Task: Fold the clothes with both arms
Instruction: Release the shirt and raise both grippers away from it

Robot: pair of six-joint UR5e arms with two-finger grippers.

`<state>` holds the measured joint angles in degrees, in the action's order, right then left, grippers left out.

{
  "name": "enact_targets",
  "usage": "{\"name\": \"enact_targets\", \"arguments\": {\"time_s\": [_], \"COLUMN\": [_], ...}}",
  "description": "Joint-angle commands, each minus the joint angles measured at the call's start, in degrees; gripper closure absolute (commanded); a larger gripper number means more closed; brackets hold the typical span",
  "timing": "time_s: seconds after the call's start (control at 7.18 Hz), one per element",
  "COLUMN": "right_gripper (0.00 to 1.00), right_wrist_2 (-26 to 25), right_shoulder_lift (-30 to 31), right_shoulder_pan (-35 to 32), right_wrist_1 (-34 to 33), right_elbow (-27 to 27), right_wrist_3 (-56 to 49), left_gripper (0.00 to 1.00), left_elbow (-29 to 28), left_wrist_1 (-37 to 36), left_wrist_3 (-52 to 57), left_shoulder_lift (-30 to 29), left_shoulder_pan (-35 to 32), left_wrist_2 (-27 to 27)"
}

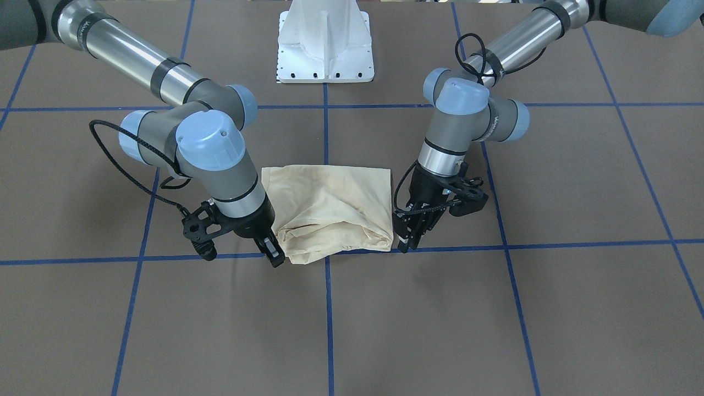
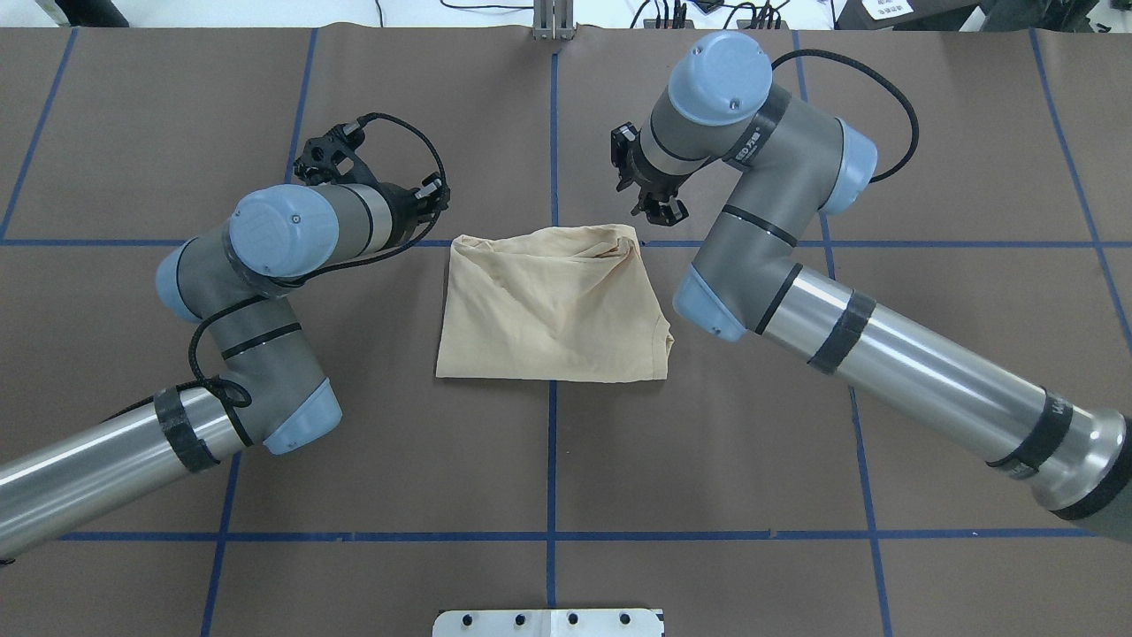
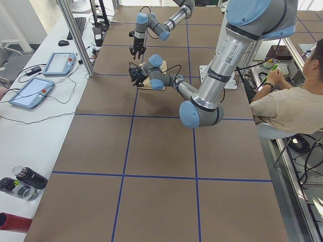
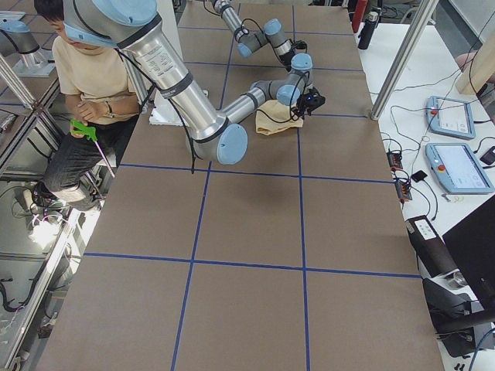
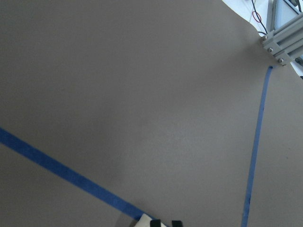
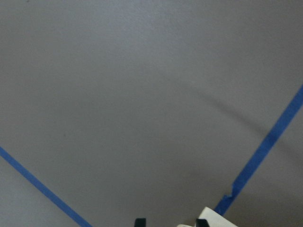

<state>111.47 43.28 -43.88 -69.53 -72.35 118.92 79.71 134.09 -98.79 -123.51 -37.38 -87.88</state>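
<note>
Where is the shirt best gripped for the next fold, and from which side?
Probably the two corners of the shirt on its far, bunched edge, each from outside: the cloth stands thick there, and the near edge lies flat.

We see a table covered in matt brown sheeting, marked into large squares by blue tape lines. At the robot's edge stands a white pedestal base, bolted flat on the surface. One tape line runs straight out from the base, and across it, a short way in front of the base, lies a pale cream-yellow shirt, folded into a rough rectangle. We find its edge nearer the base straight and flat. Its edge farther from the base is bunched and rests on a crossing tape line.
</note>
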Motion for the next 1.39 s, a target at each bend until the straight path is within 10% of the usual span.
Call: {"name": "enact_targets", "arguments": {"time_s": [0.0,0.56,1.25], "right_gripper": [0.01,0.01,0.0], "right_wrist_2": [2.43,8.38,24.74], "right_shoulder_lift": [-1.79,12.29,36.57], "right_shoulder_pan": [-2.35,-8.55,-35.34], "right_wrist_1": [0.0,-0.78,-1.05], "right_elbow": [2.48,-12.06,-16.96], "right_wrist_3": [-2.38,-22.84,-76.08], "left_gripper": [0.58,0.58,0.58], "left_elbow": [-2.72,7.26,17.5], "left_wrist_1": [2.5,1.62,-7.93], "left_wrist_3": [1.59,22.52,76.52], "left_shoulder_lift": [-0.86,6.4,26.19], "left_shoulder_pan": [-1.64,-7.41,-37.69], "left_wrist_2": [-0.1,-15.24,-41.55]}}
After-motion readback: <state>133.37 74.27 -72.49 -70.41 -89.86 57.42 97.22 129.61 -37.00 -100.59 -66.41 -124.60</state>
